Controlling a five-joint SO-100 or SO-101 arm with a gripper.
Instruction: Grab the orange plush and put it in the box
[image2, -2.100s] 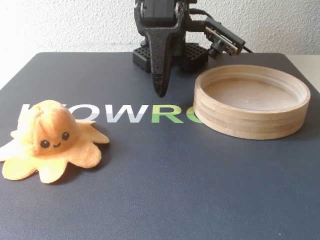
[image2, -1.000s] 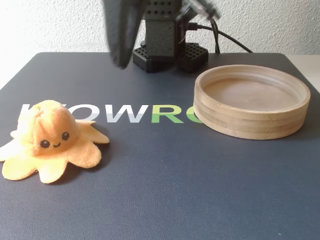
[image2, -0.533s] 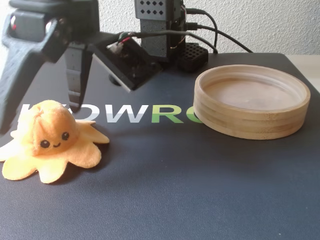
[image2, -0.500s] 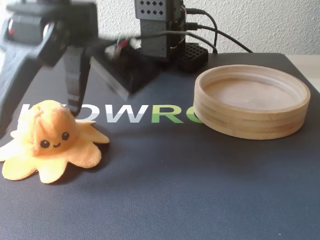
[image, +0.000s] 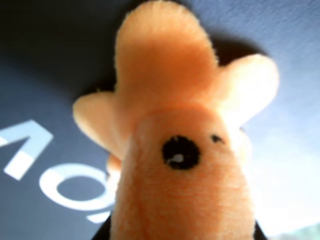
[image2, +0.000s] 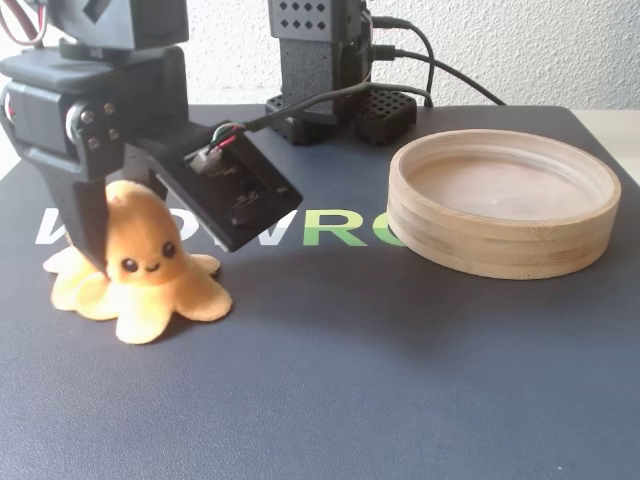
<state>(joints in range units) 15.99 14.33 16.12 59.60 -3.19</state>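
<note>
The orange plush (image2: 140, 265) is an octopus toy that sits on the dark mat at the left in the fixed view, its face towards the camera. My gripper (image2: 122, 250) reaches down over it, jaws closed on the round head. One black finger (image2: 92, 225) presses the head's left side; the other is hidden behind the plush. In the wrist view the plush (image: 180, 165) fills the frame and its head looks squeezed narrow. Its tentacles still rest on the mat. The box (image2: 500, 240), a round wooden tray, stands empty at the right, well apart from the plush.
The arm's base (image2: 312, 70) stands at the back with a perforated black block (image2: 385, 112) and cables beside it. The dark mat (image2: 350, 380) bears white and green lettering (image2: 330, 228). The mat's edge and a pale table show at the far right.
</note>
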